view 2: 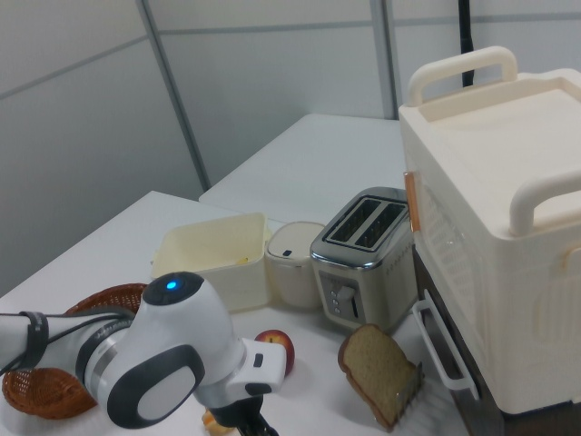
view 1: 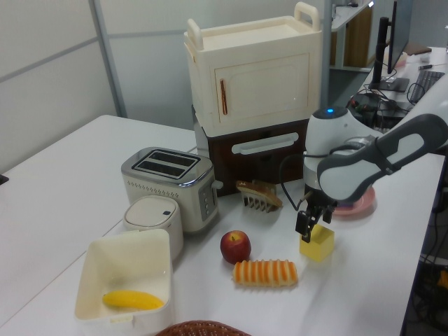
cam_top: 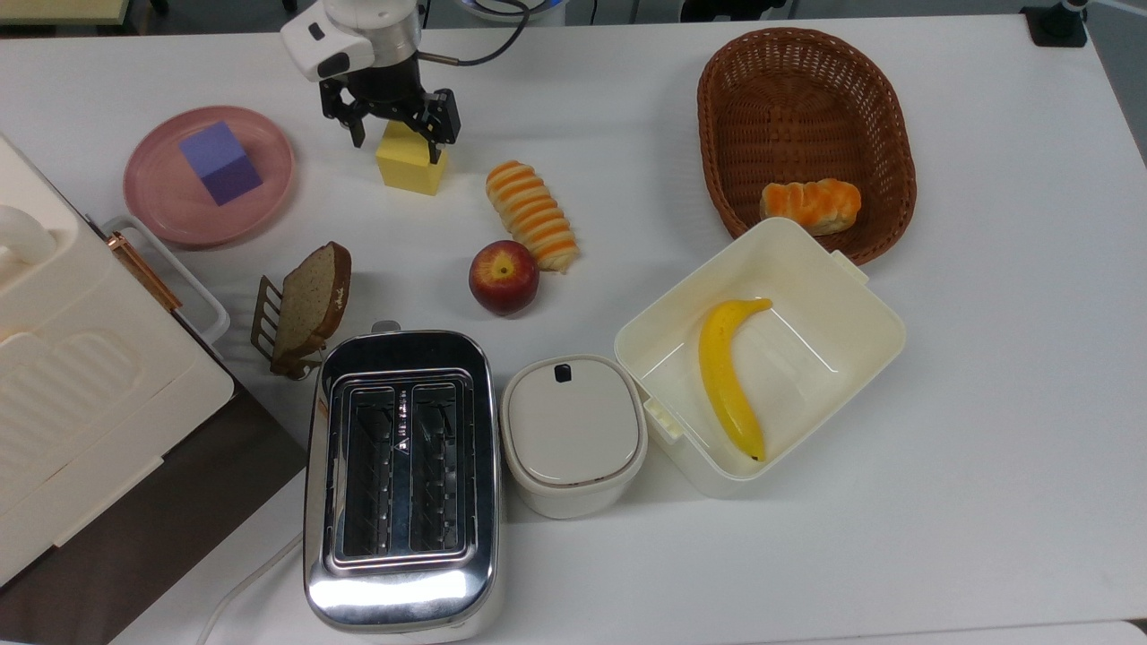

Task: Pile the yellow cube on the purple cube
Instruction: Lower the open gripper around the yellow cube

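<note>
I see the white tabletop (cam_top: 986,403) carrying everything. At the top view's left edge stands a cream cabinet (cam_top: 63,376) on a dark brown base. A chrome two-slot toaster (cam_top: 401,475) sits at the bottom of the top view, with a small lidded cream container (cam_top: 573,434) just beside it. An open cream box (cam_top: 833,287) holds a banana (cam_top: 728,376), and a brown wicker basket (cam_top: 806,116) above it holds a bread roll (cam_top: 811,204). The pink plate (cam_top: 161,210) lies at the top view's upper left, and the purple cube (cam_top: 220,162) rests on it. A slice of bread (cam_top: 309,300) leans in a small rack. A striped loaf (cam_top: 530,215) and a red apple (cam_top: 504,276) lie mid-table.

The yellow cube (cam_top: 410,166) stands on the tabletop, well apart from the plate. My claw (cam_top: 392,115) hangs over it, its fingers spread apart and straddling the cube's upper part; in the left view the claw (view 1: 311,218) sits at the cube's (view 1: 317,243) top.
</note>
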You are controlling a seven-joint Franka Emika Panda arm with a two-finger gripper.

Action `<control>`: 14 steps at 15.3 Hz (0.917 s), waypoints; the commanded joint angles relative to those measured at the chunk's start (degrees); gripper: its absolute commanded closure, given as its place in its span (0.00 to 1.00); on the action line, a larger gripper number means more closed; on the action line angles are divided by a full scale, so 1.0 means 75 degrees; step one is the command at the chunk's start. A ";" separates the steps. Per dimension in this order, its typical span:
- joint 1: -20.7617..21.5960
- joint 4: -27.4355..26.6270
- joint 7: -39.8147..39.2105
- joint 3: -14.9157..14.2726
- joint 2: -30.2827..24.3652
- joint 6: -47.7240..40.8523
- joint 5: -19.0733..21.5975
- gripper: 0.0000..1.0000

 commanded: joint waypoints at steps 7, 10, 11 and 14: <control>0.0057 0.0141 0.0053 0.0008 0.0077 -0.0339 -0.0135 0.00; 0.0034 0.0129 -0.0017 0.0009 0.0078 -0.0327 -0.0124 0.00; 0.0034 0.0129 -0.0029 0.0009 0.0078 -0.0327 -0.0124 0.00; -0.0013 0.0117 -0.0297 0.0009 0.0078 -0.0339 -0.0112 0.00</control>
